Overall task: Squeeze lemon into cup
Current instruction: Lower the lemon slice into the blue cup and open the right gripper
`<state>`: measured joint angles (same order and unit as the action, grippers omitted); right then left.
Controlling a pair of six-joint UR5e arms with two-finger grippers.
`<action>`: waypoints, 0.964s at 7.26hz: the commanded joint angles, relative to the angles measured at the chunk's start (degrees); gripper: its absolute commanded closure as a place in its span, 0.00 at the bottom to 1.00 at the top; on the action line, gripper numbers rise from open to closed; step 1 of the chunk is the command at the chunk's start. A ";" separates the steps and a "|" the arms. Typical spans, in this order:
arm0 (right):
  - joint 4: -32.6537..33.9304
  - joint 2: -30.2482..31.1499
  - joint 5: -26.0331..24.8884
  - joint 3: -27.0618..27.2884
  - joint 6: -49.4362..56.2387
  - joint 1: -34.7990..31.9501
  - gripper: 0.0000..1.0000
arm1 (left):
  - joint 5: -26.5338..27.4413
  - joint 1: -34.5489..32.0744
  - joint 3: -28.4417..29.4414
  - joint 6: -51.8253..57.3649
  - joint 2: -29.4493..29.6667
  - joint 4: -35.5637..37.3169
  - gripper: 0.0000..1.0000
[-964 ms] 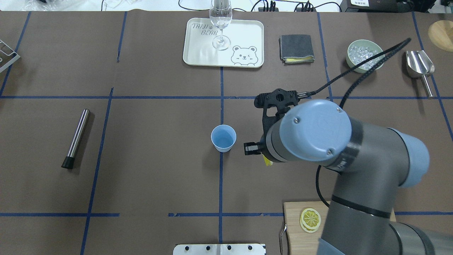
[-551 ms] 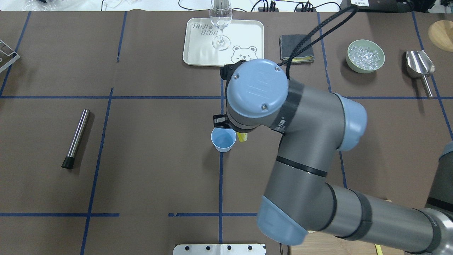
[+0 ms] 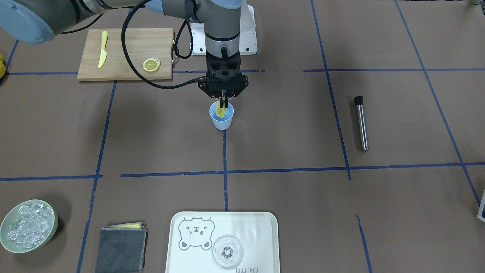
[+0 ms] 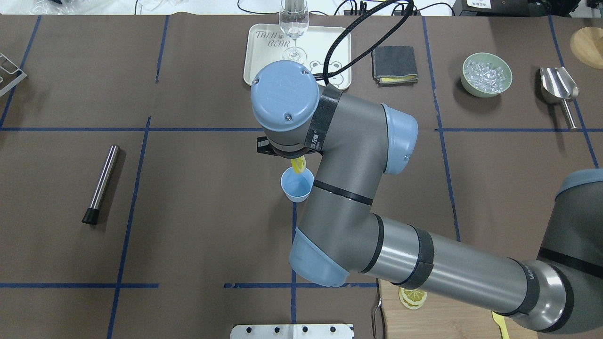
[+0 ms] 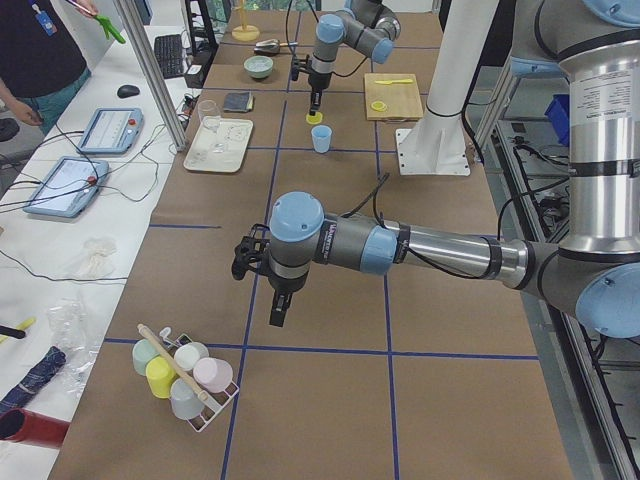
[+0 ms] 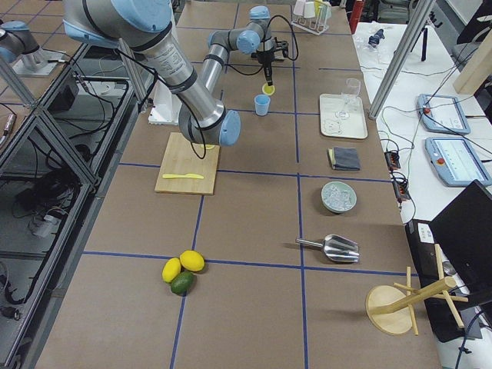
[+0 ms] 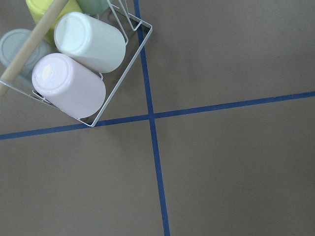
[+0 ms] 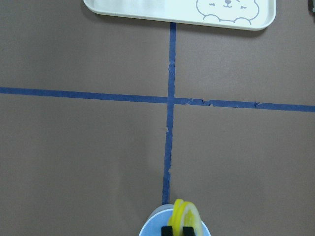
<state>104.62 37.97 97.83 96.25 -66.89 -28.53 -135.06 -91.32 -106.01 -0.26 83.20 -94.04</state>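
The lemon is pinched in the right jaws, which are closed almost tight on it just above the mouth of the cup at the middle of the bench. Putting the lemon into the cup is judged to be in hand. Letting go is called for next, centred so that the lemon falls inside and the light cup is not knocked. The left arm is stretched low beside a rack of cups; whether the left jaws are open cannot be told. The right arm is extended across, wrist pointed straight down over the cup.
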 commanded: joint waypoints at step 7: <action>-0.38 2.11 -0.09 0.95 0.27 2.17 0.00 | 0.06 0.00 -0.07 0.00 -0.05 -0.09 0.00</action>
<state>104.24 39.70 97.83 96.82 -66.82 -26.41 -135.03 -91.32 -106.05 -0.26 83.19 -94.08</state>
